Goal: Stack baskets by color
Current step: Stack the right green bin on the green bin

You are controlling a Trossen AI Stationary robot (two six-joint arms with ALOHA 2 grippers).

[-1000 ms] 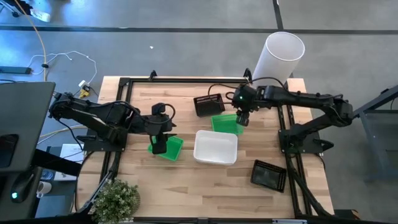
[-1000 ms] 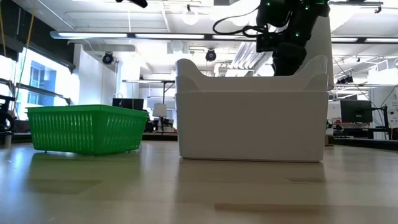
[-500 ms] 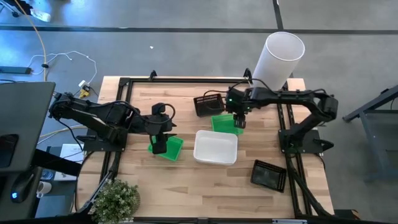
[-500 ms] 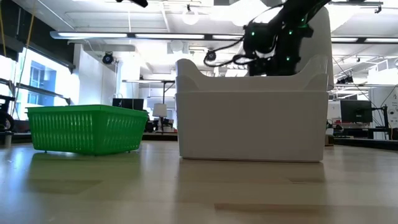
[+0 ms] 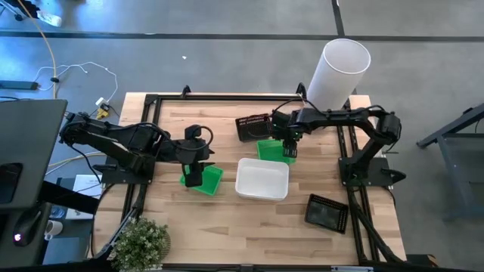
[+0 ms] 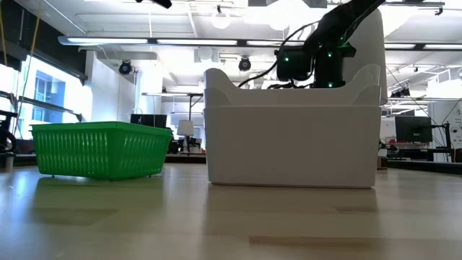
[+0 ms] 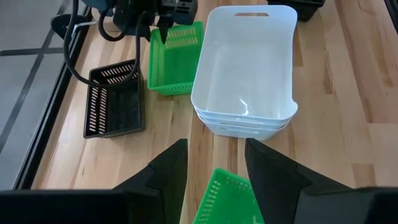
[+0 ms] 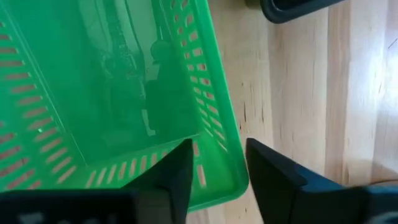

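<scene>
The left gripper (image 5: 194,178), near the table's (image 5: 227,234) left edge, has its jaws well above a green basket (image 5: 206,180); a shallow grip could let it tip. At mid-table a stack of white baskets (image 5: 262,179) sits empty on top. Toward the far edge, the right gripper (image 5: 289,153) straddles the rim of a second green basket (image 5: 272,149), jaws apart; closing askew could shove it against the black basket (image 5: 253,127) beside it. Another black basket (image 5: 327,211) lies near the right edge, contents unclear.

Baskets (image 5: 262,179) between the arms.
</scene>
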